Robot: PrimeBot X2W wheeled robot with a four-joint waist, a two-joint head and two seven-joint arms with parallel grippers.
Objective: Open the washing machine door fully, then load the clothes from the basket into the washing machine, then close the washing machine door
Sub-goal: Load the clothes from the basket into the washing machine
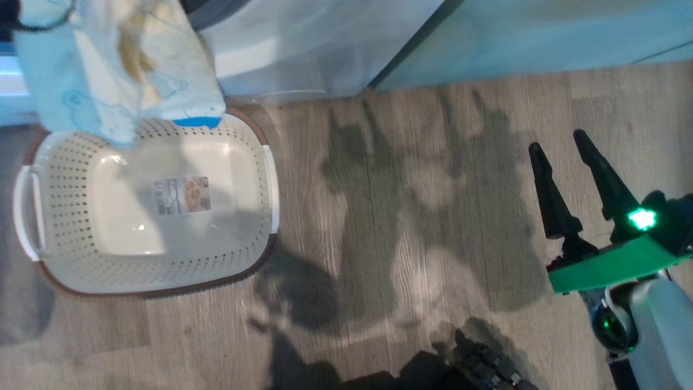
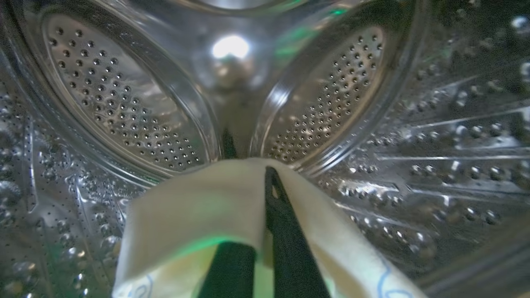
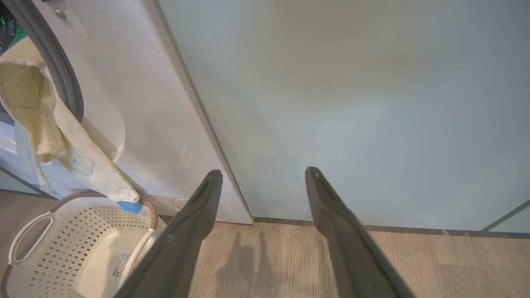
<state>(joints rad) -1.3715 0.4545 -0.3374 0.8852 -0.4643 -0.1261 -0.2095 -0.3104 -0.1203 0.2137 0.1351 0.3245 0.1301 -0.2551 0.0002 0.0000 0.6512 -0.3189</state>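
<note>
The clothes (image 2: 190,207) hide most of the left gripper (image 2: 252,165) clamped on them inside the drum (image 2: 414,145), while the right gripper (image 1: 557,141) gapes wide, empty.

Head view looks steeply down on the basket (image 1: 65,227); right wrist view shares it from low; left wrist view sits close inside the washing machine (image 2: 124,103).

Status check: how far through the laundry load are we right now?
Done: the basket is empty, and the door must be open. In hand: the left gripper, shut on the clothes, is inside the drum, though a tail hangs out over the basket. The right gripper is open, idle. Left: pull the tail in, release, close the door.
</note>
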